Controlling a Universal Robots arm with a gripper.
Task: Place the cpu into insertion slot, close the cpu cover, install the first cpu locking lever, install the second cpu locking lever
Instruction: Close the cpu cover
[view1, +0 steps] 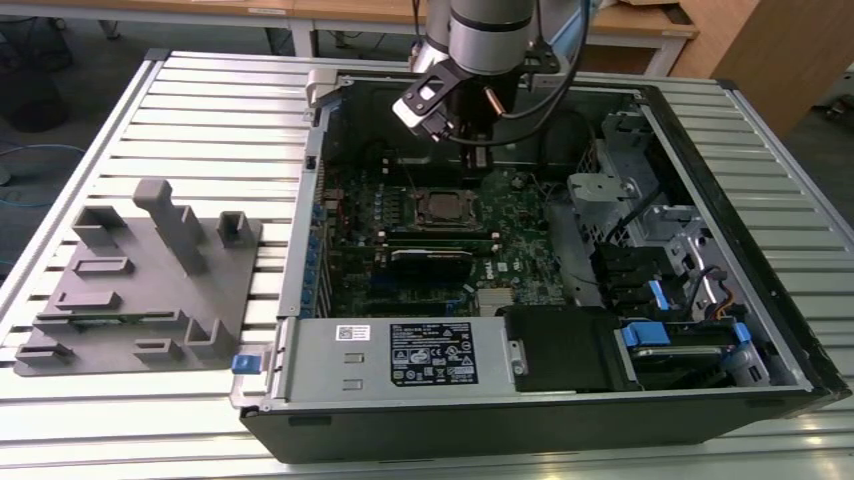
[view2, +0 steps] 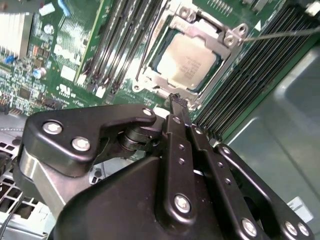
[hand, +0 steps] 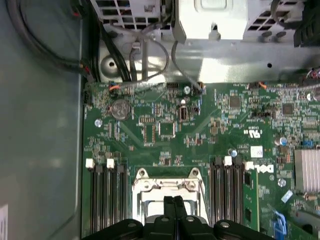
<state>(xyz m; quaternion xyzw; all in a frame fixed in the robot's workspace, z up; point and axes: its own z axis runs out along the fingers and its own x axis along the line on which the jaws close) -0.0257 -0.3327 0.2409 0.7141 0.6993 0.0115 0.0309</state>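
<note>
The cpu (view2: 187, 62), a silvery-grey square, lies in the insertion slot (view1: 441, 208) on the green board. The cpu cover (view2: 226, 54), a metal frame with a square window, lies flat over the chip's edges. A thin wire lever (view2: 280, 34) sticks out from one corner of the socket. A second wire (view2: 149, 42) runs along another side. My gripper (view2: 176, 100) hangs just above the socket's edge, shut, with nothing between its black fingers. Its tip (hand: 173, 201) covers part of the socket frame (hand: 150, 186) in the first wrist view. In the exterior view the gripper (view1: 470, 150) hovers behind the socket.
The open computer case (view1: 747, 130) lies on a slatted table. Rows of black memory slots (view2: 250, 65) flank the socket. A drive cage (view1: 627, 200) rises at the exterior view's right, and a power supply (view1: 400, 350) sits in front. A grey fixture block (view1: 134, 270) stands at the left.
</note>
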